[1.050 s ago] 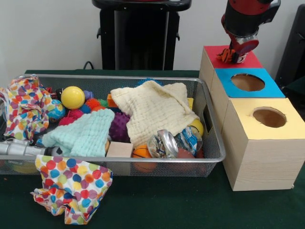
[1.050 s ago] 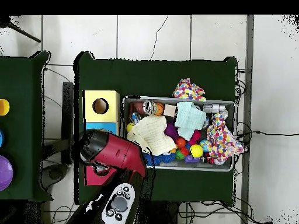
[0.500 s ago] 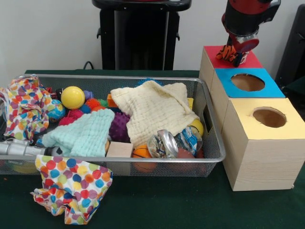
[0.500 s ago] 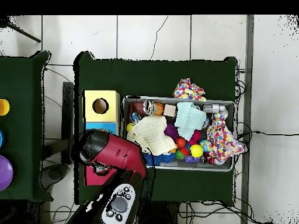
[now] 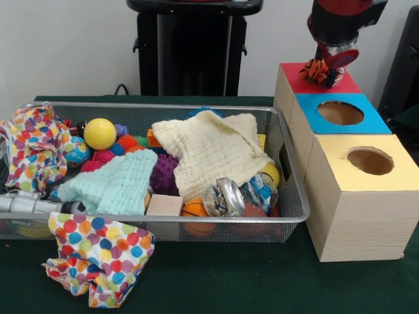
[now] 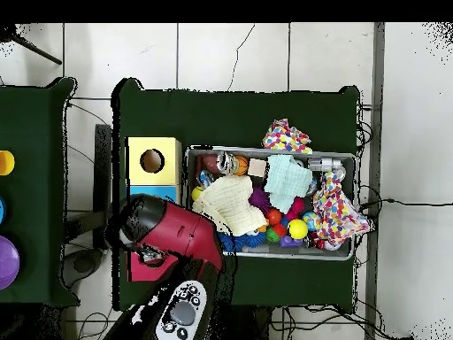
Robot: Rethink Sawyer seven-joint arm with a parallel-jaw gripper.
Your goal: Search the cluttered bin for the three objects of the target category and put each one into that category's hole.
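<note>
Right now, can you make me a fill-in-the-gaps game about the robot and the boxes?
1. The end effector hangs over the ___ box top.
2. The box nearest the camera in the front view has a ___ top.
3. The toy at the end effector is orange with black ___.
4. A spotted cloth hangs over the bin's ___ wall, as the front view shows it.

Missing words: red; yellow; stripes; front

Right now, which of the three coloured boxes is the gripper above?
The red-topped box, farthest in the row; the gripper hangs over it with an orange striped toy, unlike the blue box and yellow box.
</note>
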